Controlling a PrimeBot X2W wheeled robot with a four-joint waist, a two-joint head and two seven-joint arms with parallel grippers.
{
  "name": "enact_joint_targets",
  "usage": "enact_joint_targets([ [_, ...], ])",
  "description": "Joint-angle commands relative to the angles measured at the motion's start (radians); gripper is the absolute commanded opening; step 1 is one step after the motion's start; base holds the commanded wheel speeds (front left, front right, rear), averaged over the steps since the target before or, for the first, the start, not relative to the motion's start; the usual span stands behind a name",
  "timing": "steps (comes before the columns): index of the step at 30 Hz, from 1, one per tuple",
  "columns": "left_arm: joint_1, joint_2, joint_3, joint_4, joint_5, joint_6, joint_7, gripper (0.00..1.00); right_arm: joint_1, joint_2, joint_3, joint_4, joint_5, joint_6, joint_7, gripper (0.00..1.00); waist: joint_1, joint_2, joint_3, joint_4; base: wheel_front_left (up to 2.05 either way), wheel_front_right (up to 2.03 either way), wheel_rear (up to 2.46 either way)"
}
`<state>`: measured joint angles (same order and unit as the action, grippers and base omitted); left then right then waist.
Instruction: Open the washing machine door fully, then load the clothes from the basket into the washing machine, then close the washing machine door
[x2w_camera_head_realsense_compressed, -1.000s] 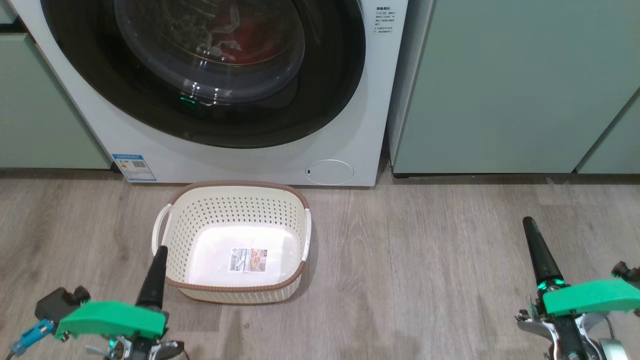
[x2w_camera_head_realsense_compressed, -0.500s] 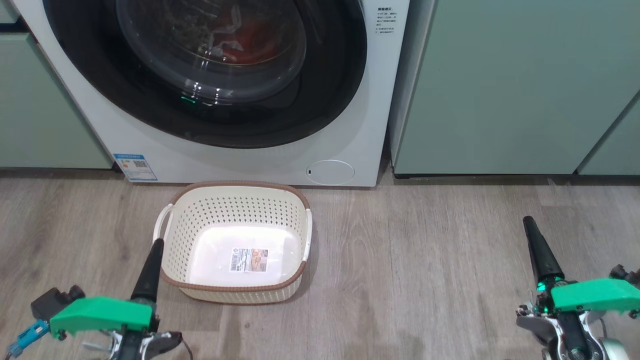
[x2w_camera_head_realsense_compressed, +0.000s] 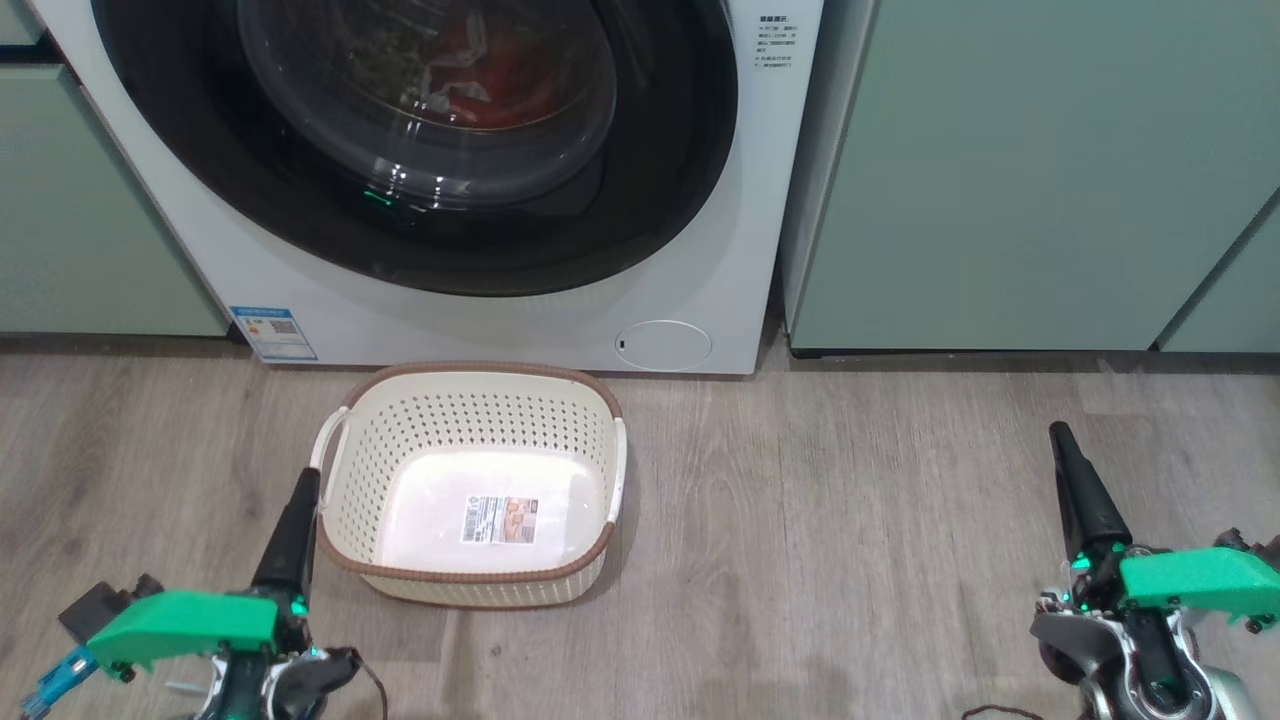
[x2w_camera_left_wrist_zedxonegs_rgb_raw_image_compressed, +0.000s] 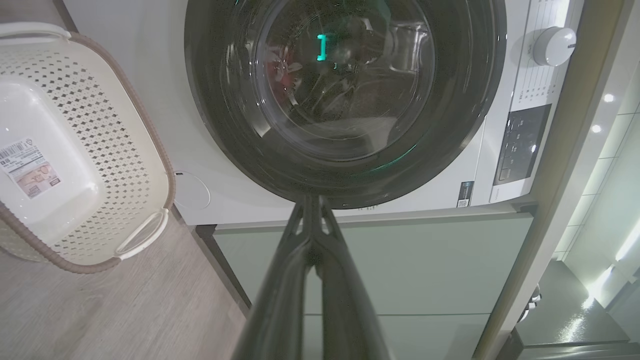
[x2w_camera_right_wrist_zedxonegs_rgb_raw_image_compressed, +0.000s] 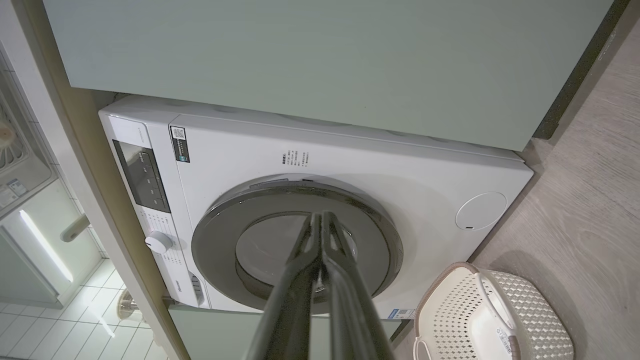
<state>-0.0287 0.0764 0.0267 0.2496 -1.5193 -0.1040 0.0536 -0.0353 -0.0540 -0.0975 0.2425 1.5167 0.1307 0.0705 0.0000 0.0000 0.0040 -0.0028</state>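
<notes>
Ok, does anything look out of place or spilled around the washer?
Nothing stands out: the washing machine door is shut, red clothes sit behind its glass, and the basket stands upright and empty on the floor.

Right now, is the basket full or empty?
Empty. Inside the basket the floor is bare but for a label sticker; red clothes show through the washing machine door.

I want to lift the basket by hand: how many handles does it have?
2. One white handle on the left end of the basket, the other handle on its right end; none looks hidden.
</notes>
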Motion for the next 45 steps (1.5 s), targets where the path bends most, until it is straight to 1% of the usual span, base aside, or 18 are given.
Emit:
enact_joint_targets([
  [1, -0.06, 0.005, 0.036, -0.023, -0.023, -0.013, 0.011, 0.0, -0.053, -0.018, 0.015, -0.024, 0.024, 0.0, 0.008, 0.0, 0.0, 0.0, 0.0, 0.0, 0.0, 0.0, 0.0],
  [2, -0.064, 0.004, 0.04, -0.019, -0.045, -0.017, 0.016, 0.0, -0.057, -0.018, 0.015, -0.019, 0.046, 0.0, 0.01, 0.0, 0.0, 0.0, 0.0, 0.001, 0.0, 0.0, 0.0],
  [10, -0.077, -0.002, 0.054, -0.006, -0.117, -0.027, 0.033, 0.0, -0.07, -0.018, 0.014, 0.001, 0.117, 0.0, 0.019, 0.0, 0.0, 0.0, -0.001, 0.003, 0.0, 0.0, 0.0],
  [45, -0.077, -0.011, 0.066, -0.005, -0.107, -0.027, 0.042, 0.0, -0.071, -0.01, 0.003, 0.001, 0.108, 0.0, 0.027, 0.0, 0.0, 0.0, -0.001, 0.003, 0.0, 0.0, 0.0],
])
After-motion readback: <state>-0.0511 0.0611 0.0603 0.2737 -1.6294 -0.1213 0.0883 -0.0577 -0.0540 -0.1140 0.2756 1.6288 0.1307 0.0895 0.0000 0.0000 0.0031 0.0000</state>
